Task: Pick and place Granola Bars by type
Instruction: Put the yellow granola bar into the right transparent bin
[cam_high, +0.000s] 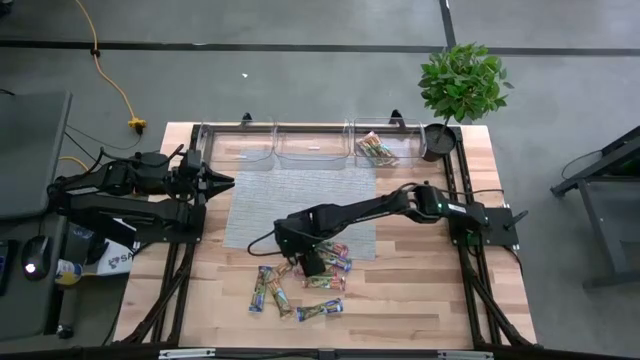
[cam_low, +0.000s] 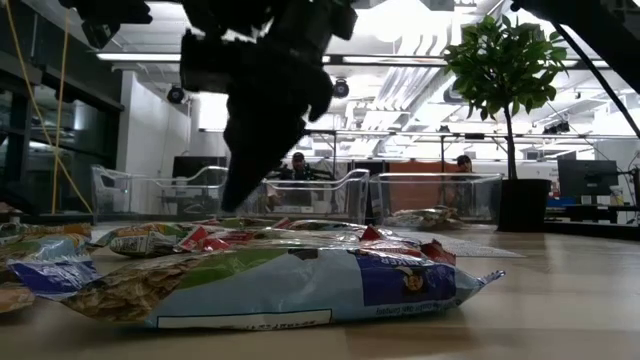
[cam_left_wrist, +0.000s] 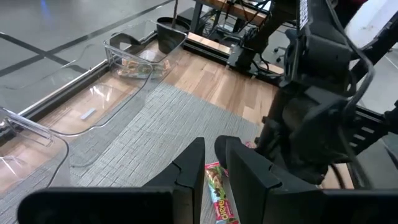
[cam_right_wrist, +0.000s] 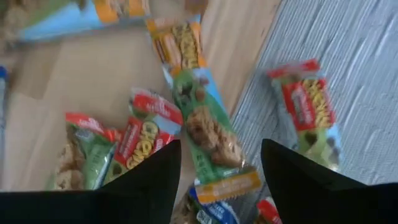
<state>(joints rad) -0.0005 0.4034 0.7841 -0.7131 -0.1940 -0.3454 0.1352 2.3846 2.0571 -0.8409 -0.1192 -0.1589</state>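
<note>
On light wooden plank table (cam_high: 420, 290): grey woven rectangular mat (cam_high: 300, 200) at centre, row of three clear plastic bins (cam_high: 310, 145) along far edge, small green potted plant (cam_high: 460, 85) at far right corner.

High view only: rightmost bin already contains a few granola bars; other two look bare. Loose granola bars in shiny wrappers (cam_high: 300, 285) scattered at mat's near edge and on bare wood just beyond it. Left arm parked at table's left side, left gripper (cam_high: 222, 181) beside mat's far-left corner.

Low view only: blue-and-green wrapped bar (cam_low: 300, 285) lying flat closest to lens, others piled behind; people seated in room beyond bins.

Left wrist view: left gripper (cam_left_wrist: 210, 163) with narrow gap between fingers, nothing held; one red-and-green wrapped bar (cam_left_wrist: 221, 196) visible on mat past fingertips.

Right wrist view: right gripper (cam_right_wrist: 221, 165) spread wide, empty, poised over green-and-orange wrapped bar (cam_right_wrist: 208, 134) lying at boundary of mat and wood, between the two fingers (cam_right_wrist: 155, 180). Contact with bar not discernible. Red-wrapped bars (cam_right_wrist: 140, 140) on wood alongside, another red-and-green bar (cam_right_wrist: 308, 109) on mat.
</note>
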